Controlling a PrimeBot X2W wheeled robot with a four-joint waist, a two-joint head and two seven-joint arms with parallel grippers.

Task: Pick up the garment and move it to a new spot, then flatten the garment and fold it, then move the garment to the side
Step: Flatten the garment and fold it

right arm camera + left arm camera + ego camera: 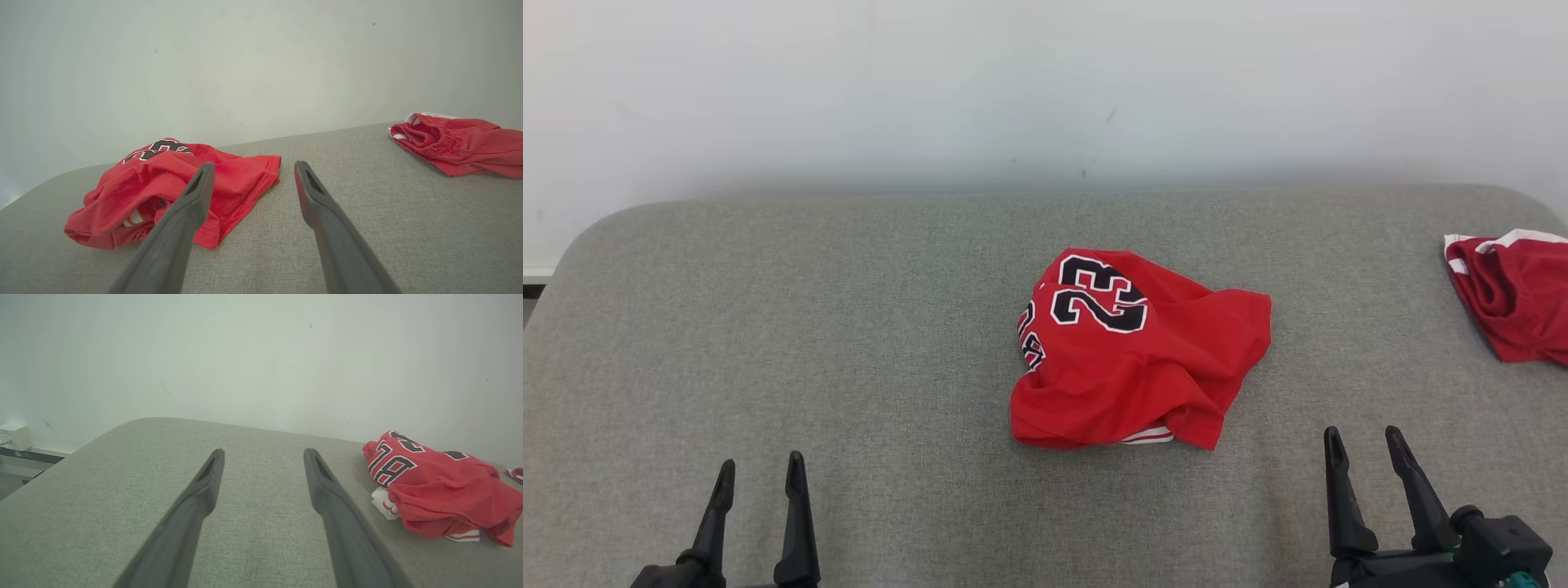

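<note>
Crumpled red jersey with black numerals (1131,359) is lying bunched; left gripper (760,463) and right gripper (1362,433) are hovering, jaws apart. I'm fearing one pinch catching several layers.

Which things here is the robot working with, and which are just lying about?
Job: crumpled red number 23 jersey; left gripper and right gripper, both open.
Lying about: second red garment with white trim, at the right edge of the grey cushion.
</note>
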